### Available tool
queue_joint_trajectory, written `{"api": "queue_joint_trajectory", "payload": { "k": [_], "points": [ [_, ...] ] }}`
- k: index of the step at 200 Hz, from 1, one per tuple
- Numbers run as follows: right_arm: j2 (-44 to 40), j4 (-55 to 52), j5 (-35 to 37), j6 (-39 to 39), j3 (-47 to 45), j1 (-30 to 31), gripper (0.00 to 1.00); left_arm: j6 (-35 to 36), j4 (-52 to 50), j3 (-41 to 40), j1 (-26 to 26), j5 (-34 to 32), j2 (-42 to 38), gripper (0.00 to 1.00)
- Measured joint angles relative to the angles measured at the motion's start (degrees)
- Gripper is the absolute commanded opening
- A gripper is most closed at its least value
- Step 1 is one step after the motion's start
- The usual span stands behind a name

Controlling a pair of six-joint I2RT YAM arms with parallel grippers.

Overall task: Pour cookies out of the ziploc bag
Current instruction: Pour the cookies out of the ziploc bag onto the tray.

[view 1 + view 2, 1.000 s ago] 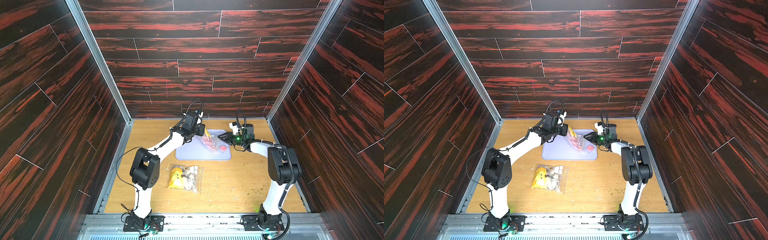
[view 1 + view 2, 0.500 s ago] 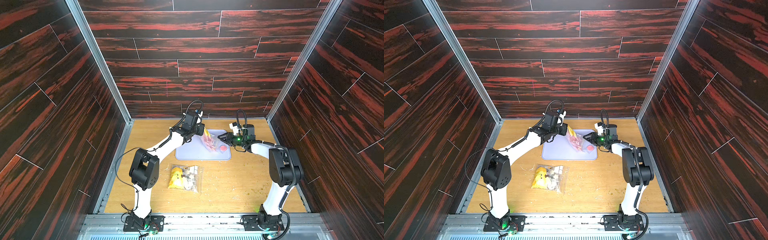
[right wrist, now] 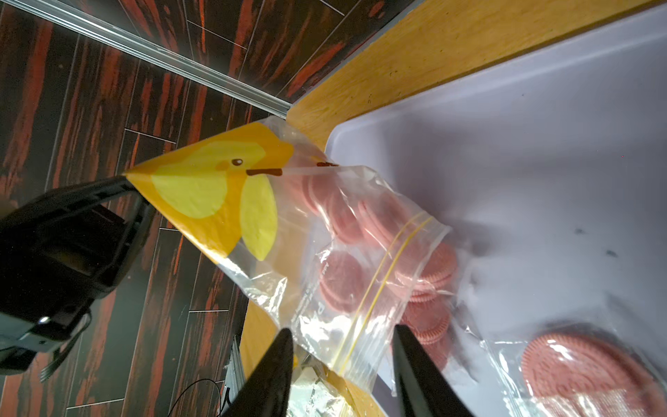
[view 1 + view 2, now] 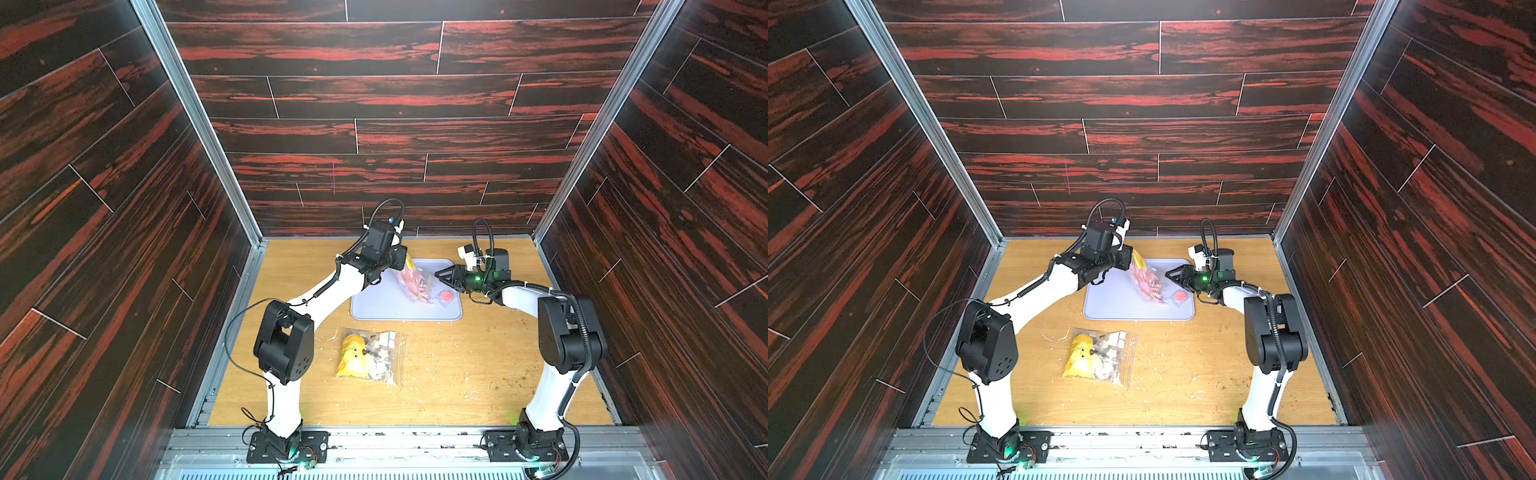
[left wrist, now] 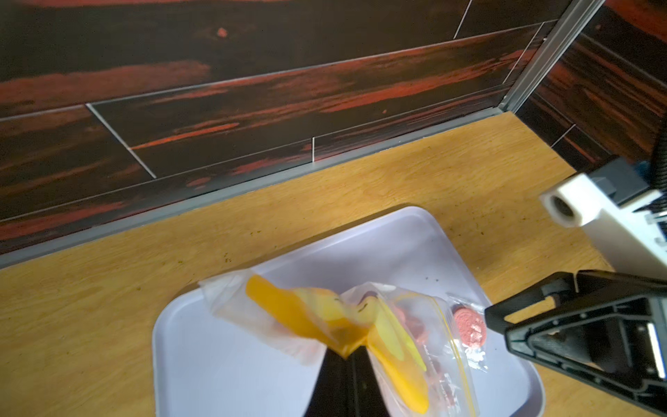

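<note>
Your left gripper [image 5: 347,355] is clamped on the yellow printed corner of the bag [image 3: 306,260], holding it up over the tray [image 4: 382,305] with the zipper end hanging down. The pink cookies [image 3: 343,209] crowd that lower end, some resting against the tray. One wrapped cookie [image 4: 446,296] lies loose on the tray just beside the bag's mouth. Your right gripper [image 3: 341,328] sits at that mouth with its jaws apart, not closed on it. A second bag [image 4: 370,353] lies on the table [image 4: 457,365], nearer the arm bases.
</note>
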Motion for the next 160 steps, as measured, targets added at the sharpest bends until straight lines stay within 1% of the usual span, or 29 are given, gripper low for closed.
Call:
{"api": "queue_joint_trajectory", "payload": {
  "k": [94,160],
  "points": [
    [0.07,0.11,-3.89,1.95,0.00,0.50,0.49,0.04,0.09,-1.77,0.00,-0.72,-1.97,0.00],
    [1.55,5.35,-5.77,6.67,-2.16,0.96,0.55,0.02,0.09,-1.79,0.00,-0.70,-1.97,0.00]
  ]
}}
